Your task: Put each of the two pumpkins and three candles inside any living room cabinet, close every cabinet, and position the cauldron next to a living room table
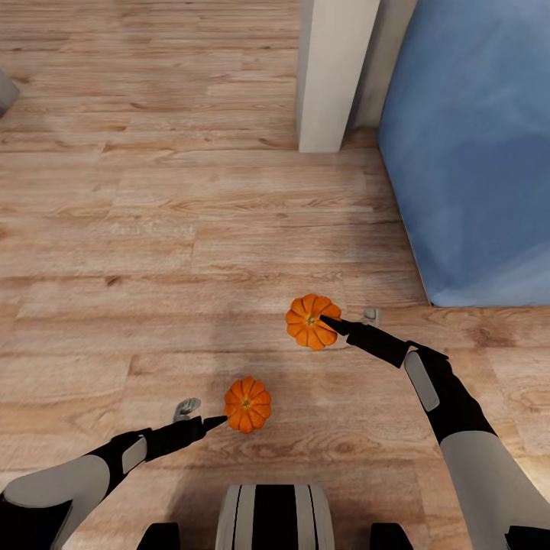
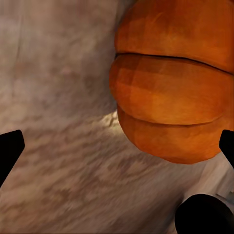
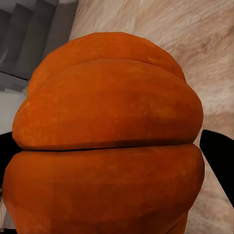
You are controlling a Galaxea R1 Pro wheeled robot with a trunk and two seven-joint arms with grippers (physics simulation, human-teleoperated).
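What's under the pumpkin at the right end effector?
Only wood floor shows around that pumpkin in the head view. The patch directly beneath it is covered, so whether it rests there or hangs lifted can't be told.

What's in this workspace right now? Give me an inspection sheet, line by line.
Surface: wood-plank floor.
Job's things: near pumpkin at the left gripper; far pumpkin at the right gripper.
Clutter: nothing seen.
Grippers: left gripper has one finger at the near pumpkin, grip unclear; right gripper has the far pumpkin between its fingers in its wrist view, closure unclear.
Cables: nothing seen.
Surroundings: white post; large blue object at right.
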